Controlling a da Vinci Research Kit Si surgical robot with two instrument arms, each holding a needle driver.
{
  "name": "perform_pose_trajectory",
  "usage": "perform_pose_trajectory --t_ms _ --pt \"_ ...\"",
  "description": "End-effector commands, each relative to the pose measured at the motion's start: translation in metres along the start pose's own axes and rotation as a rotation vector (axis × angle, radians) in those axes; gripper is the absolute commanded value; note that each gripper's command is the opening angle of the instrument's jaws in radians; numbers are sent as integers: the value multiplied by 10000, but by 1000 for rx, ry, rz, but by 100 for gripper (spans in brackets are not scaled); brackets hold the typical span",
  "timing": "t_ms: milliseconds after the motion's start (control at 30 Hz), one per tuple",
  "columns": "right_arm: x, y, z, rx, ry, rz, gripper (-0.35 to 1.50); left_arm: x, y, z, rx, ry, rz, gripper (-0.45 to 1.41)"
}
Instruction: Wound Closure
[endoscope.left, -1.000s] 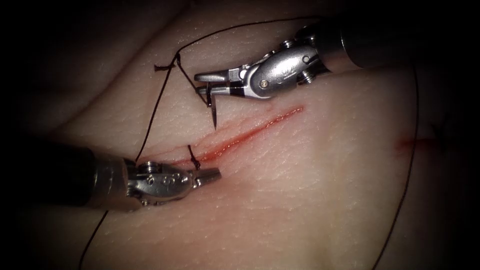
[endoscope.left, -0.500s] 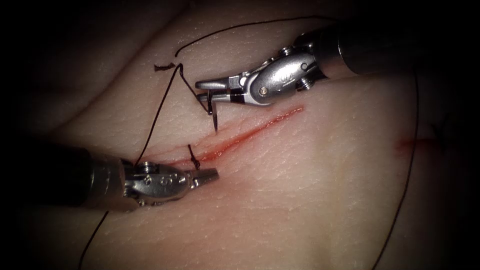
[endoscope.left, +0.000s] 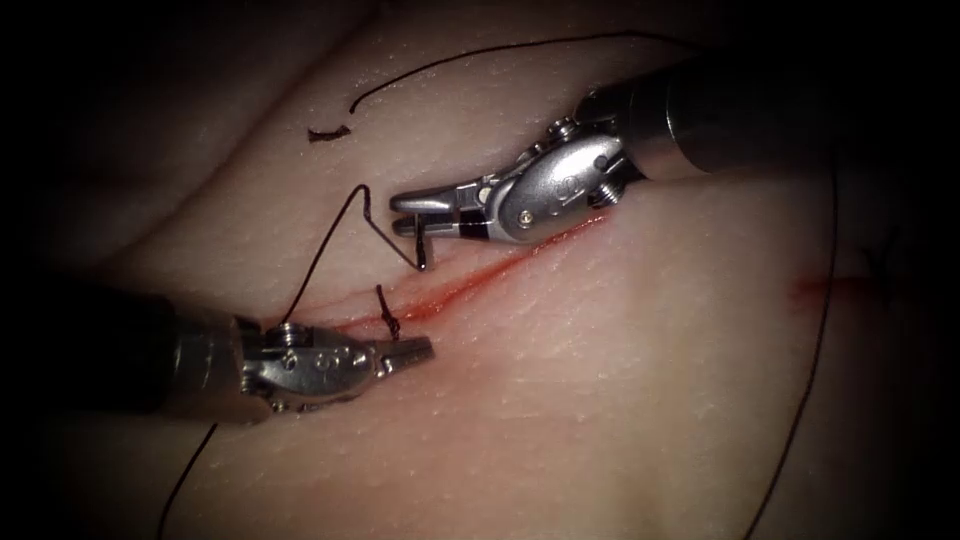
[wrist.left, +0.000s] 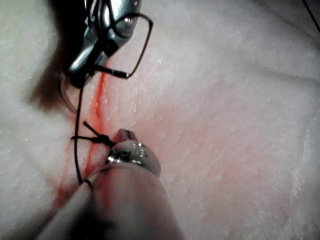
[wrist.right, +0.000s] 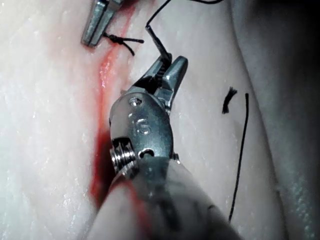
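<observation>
In the endoscope view my right tool (endoscope.left: 415, 213) is shut on the curved needle (endoscope.left: 421, 248), which hangs short and steep below the jaws. The needle's lower end meets the tissue (endoscope.left: 620, 380) just left of the red cut (endoscope.left: 500, 268); I cannot tell whether it is in the tissue. Dark thread (endoscope.left: 325, 248) loops from the needle down behind my left tool (endoscope.left: 412, 349). That tool lies shut beside a tied knot (endoscope.left: 389, 321) at the cut's lower end, with nothing seen in its jaws. The left wrist view shows the left tool (wrist.left: 126, 136) beside the knot (wrist.left: 100, 139). The right wrist view shows the right tool (wrist.right: 167, 70).
A short cut end of thread (endoscope.left: 328, 133) lies on the tissue upper left, with a loose strand (endoscope.left: 450, 62) above it. A long strand (endoscope.left: 820, 330) runs down the right side. A small red mark (endoscope.left: 825, 288) sits at far right.
My right tool has come down towards the cut, bringing the needle's lower end onto the tissue. The thread loop dropped away from the cut thread end. The left tool barely moved.
</observation>
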Motion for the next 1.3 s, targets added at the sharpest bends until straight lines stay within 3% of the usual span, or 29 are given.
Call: perform_pose_trajectory --t_ms 33,267,600,1033,1300 --pt "-2 -13 6 5 1 -4 -35 -4 6 7 -2 -1 -1 -45" --pt "-7 -18 -1 8 -16 -13 -35 -1 6 8 -2 -1 -3 -45" --pt "-17 4 6 -22 -29 174 -35 3 6 10 -1 -1 -7 -45" --pt "-36 -10 5 32 -35 408 -35 7 3 9 0 -3 -11 -45" --pt "-42 1 7 24 -36 526 -35 5 3 18 8 -2 -9 -45"
